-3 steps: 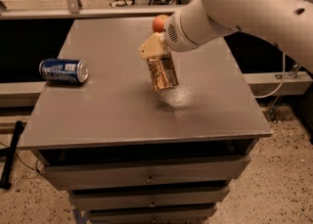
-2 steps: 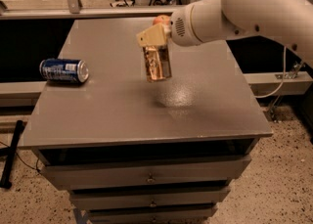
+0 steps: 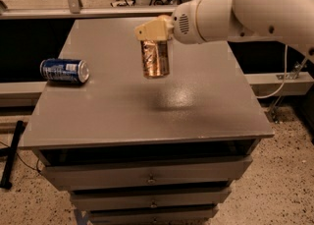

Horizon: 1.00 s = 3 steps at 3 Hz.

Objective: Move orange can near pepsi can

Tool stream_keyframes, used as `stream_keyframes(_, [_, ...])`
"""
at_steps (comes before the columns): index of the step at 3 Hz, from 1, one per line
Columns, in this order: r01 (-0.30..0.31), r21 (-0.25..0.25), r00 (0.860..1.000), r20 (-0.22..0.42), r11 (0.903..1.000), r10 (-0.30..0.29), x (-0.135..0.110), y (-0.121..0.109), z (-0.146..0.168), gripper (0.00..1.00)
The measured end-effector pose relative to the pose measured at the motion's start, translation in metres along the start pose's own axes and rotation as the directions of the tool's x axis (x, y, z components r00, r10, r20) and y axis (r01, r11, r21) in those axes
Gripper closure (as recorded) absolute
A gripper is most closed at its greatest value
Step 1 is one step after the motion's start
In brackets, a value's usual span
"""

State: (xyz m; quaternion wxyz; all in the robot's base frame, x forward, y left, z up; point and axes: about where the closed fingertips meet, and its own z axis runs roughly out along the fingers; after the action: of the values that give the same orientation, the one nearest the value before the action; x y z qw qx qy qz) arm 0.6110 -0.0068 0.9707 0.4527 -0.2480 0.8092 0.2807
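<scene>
The orange can (image 3: 155, 58) hangs upright in my gripper (image 3: 153, 35), lifted well above the grey table top (image 3: 147, 106), over its middle. The gripper is shut on the can's upper end. The pepsi can (image 3: 64, 70) lies on its side near the table's left edge, silver end facing right, well to the left of the orange can and lower in the picture. My white arm (image 3: 245, 8) reaches in from the upper right.
The table is a grey cabinet with drawers (image 3: 147, 175) below its front edge. A metal rail (image 3: 98, 13) runs behind it. A white cable (image 3: 279, 81) hangs at the right, and a black bar (image 3: 12, 155) leans on the floor at left.
My gripper has lifted the orange can straight up, no closer to the pepsi can. The pepsi can has not moved.
</scene>
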Motion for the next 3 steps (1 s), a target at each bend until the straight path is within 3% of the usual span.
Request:
stream_keyframes(1, [0.04,0.004,0.999,0.034,0.9992,-0.041,-0.007,0.005,0.001,1.0])
stream_keyframes(2, [0.125,0.018,0.985,0.116,0.992,-0.126,-0.027,0.006,0.014,1.0])
stream_keyframes(3, [0.2,0.039,0.958,0.203,0.979,-0.204,-0.054,0.0,0.034,1.0])
